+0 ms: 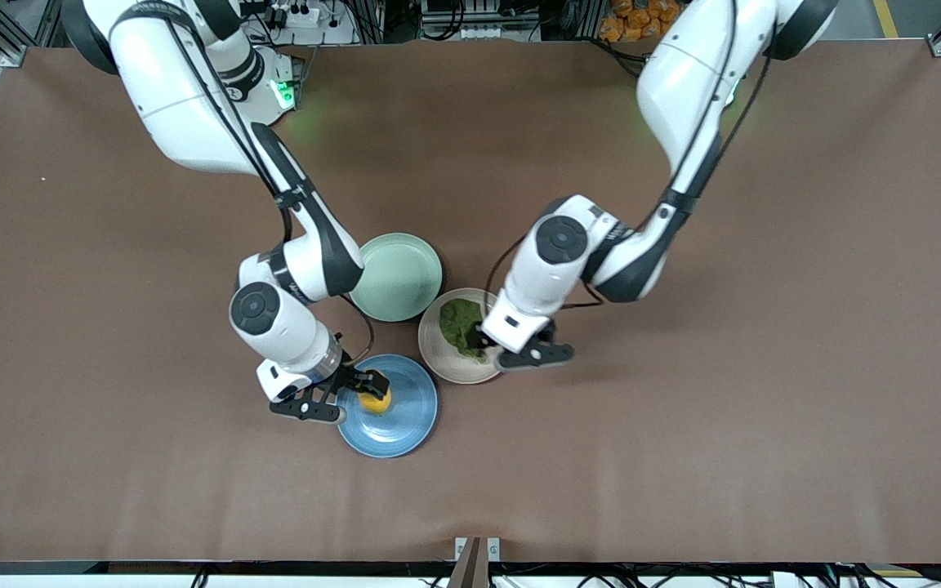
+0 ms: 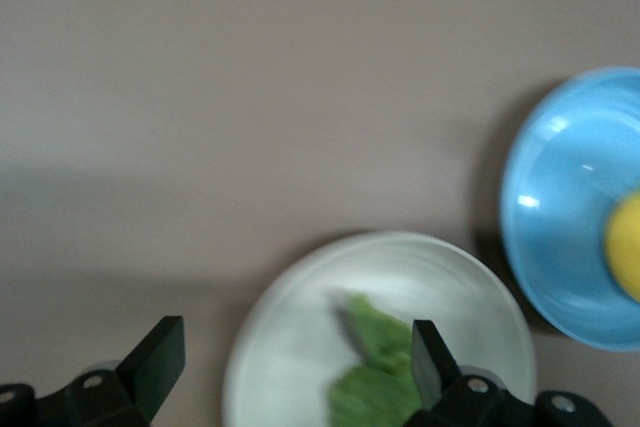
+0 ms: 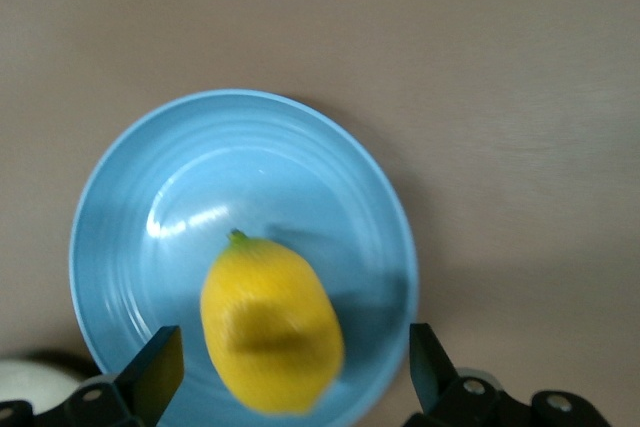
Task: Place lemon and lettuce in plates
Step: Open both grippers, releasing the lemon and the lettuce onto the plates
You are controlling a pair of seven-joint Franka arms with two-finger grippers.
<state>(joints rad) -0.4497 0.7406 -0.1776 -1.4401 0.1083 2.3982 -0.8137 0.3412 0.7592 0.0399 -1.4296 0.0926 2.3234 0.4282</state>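
Release looks like the step in hand: lemon (image 1: 375, 401) lies in the blue plate (image 1: 405, 433) between the right gripper's (image 1: 350, 398) spread fingers, lettuce (image 1: 461, 327) in the beige plate (image 1: 438, 359) at its 1 o'clock under the spread left gripper (image 1: 511, 349), so both need only lift clear.

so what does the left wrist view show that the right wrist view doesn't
Only the left wrist view shows the lettuce lying in the beige plate, framed by the left gripper with its fingers spread open. Only the right wrist view shows the whole lemon, stem tip included, with the right gripper open around it. Both show the lemon resting in the blue plate on the brown table.
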